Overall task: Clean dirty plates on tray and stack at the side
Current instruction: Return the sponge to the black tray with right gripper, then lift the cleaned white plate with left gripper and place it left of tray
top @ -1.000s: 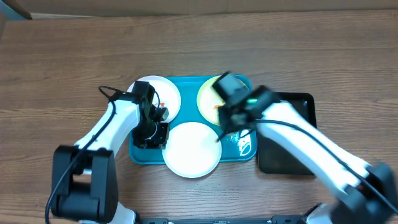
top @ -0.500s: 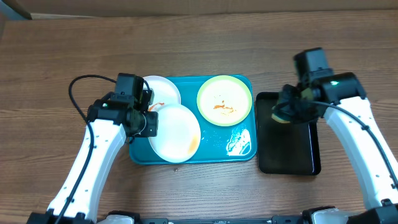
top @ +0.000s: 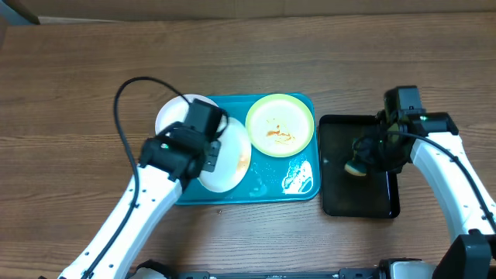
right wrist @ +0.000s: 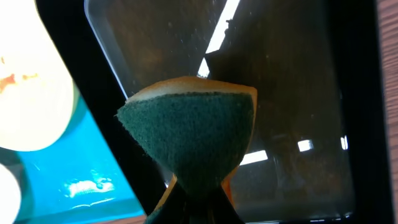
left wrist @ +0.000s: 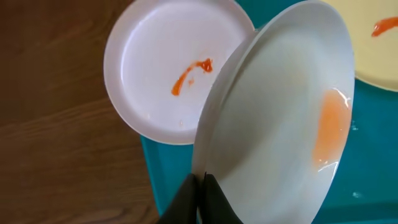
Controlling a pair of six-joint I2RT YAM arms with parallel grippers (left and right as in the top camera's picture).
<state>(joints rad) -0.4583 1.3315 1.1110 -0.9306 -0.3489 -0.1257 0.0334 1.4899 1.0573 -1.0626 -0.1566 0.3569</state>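
My left gripper (left wrist: 202, 180) is shut on the rim of a white plate (left wrist: 280, 118) and holds it tilted over the turquoise tray (top: 263, 184). An orange sauce smear shows on that plate (top: 230, 157). A second white plate (top: 180, 116) with a small orange streak lies flat at the tray's left end, partly behind the held one. The yellow-green plate (top: 280, 124), also smeared, lies at the tray's back right. My right gripper (right wrist: 196, 186) is shut on a green-and-yellow sponge (right wrist: 189, 134), which hangs over the black tray (top: 358, 200).
A wet, foamy patch (top: 301, 178) lies on the turquoise tray's front right corner. The black tray (right wrist: 286, 93) sits right beside it. My left arm's cable (top: 128, 97) loops over the wood table on the left.
The left gripper has raised and tilted the white plate, shifting it slightly left. The right arm has carried the sponge from the turquoise tray to above the black tray.
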